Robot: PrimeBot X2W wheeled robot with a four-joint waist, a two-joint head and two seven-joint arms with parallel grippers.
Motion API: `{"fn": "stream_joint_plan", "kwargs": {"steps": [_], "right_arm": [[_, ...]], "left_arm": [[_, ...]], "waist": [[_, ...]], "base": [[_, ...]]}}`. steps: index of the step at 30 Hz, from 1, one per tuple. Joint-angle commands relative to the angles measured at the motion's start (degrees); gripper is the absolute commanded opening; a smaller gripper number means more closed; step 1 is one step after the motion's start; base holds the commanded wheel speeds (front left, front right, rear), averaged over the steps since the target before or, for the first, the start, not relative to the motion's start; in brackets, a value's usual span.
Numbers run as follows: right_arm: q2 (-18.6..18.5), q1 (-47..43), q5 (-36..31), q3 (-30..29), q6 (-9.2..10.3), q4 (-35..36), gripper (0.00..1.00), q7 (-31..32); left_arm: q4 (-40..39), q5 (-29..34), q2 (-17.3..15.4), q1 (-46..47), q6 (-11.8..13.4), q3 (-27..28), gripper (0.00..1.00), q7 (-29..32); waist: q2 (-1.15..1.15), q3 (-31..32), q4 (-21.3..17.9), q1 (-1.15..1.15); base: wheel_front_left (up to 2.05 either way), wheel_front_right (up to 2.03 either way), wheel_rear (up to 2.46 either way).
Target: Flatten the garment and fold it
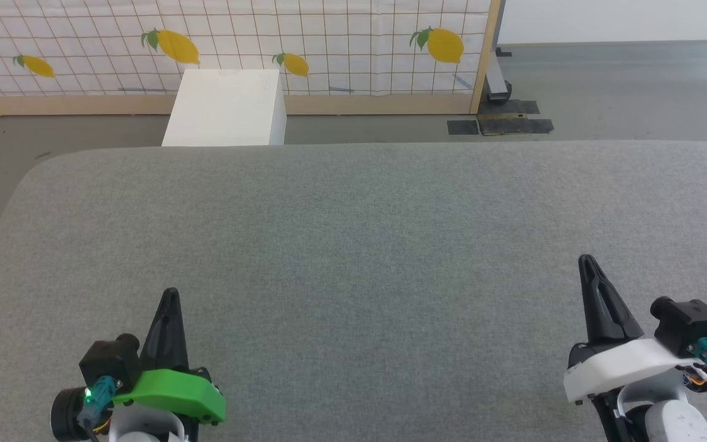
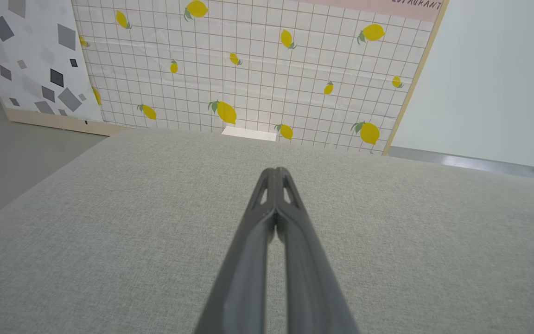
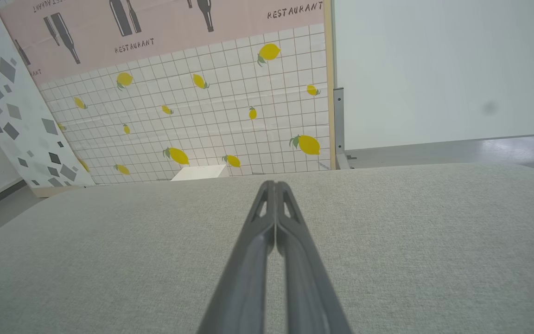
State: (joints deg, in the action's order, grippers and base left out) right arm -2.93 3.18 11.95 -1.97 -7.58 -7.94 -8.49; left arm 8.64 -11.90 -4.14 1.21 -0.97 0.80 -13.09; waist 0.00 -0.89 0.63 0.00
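The left gripper (image 1: 170, 296) rises from the lower left of the head view. Its two long dark fingers are pressed together into one narrow point aimed up the frame, behind a bright green plastic wrist cover (image 1: 172, 393). The right gripper (image 1: 587, 263) stands at the lower right, tilted slightly leftward, with its fingers likewise pressed together above a white plastic wrist cover (image 1: 617, 365). Neither pinches anything. In both wrist views the fingers meet at the tips, well above the cloth and pointing toward the far edge.

Both grippers sit over a broad grey woven-fabric table surface (image 1: 353, 245) with rounded corners, which spans the middle and lower frame. Where the garment lies cannot be told.

A white rectangular box (image 1: 224, 110) stands on the grey floor (image 1: 623, 92) just past the table's far edge, at upper centre-left. Behind it a white tiled-pattern panel printed with yellow lemons (image 1: 341, 37) runs along the top of the frame. It has a pale wooden frame, and a grey metal post (image 1: 498, 80) stands at its right end. Dark flat patches (image 1: 501, 124) lie on the floor below that post. At the upper left of the left wrist view leans a white panel with grey angular flecks (image 2: 26, 55). The top of the right wrist view shows a pink poster with dark bottles and the word RESTAURANT (image 3: 155, 28).
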Motion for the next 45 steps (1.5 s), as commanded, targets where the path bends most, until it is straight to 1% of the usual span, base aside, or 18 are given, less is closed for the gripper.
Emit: {"fn": "stream_joint_plan", "kwargs": {"steps": [1, 45], "right_arm": [[0.0, -0.4, -0.7, 0.1, 0.01, 0.5, 0.0, 0.3], [0.0, -1.5, -5.2, 0.9, 0.04, 3.5, 0.0, 3.6]], "left_arm": [[-0.4, 0.8, 0.1, -0.2, 0.1, -0.1, 0.0, 0.4], [-3.7, 5.3, 0.6, -0.6, 0.5, -0.4, 0.0, 5.5]], "waist": [[0.0, 0.0, 0.0, 0.0], [0.0, 0.4, -0.3, 0.0]], "base": [[0.0, 0.0, 0.0], [0.0, 0.0, 0.0]]}}
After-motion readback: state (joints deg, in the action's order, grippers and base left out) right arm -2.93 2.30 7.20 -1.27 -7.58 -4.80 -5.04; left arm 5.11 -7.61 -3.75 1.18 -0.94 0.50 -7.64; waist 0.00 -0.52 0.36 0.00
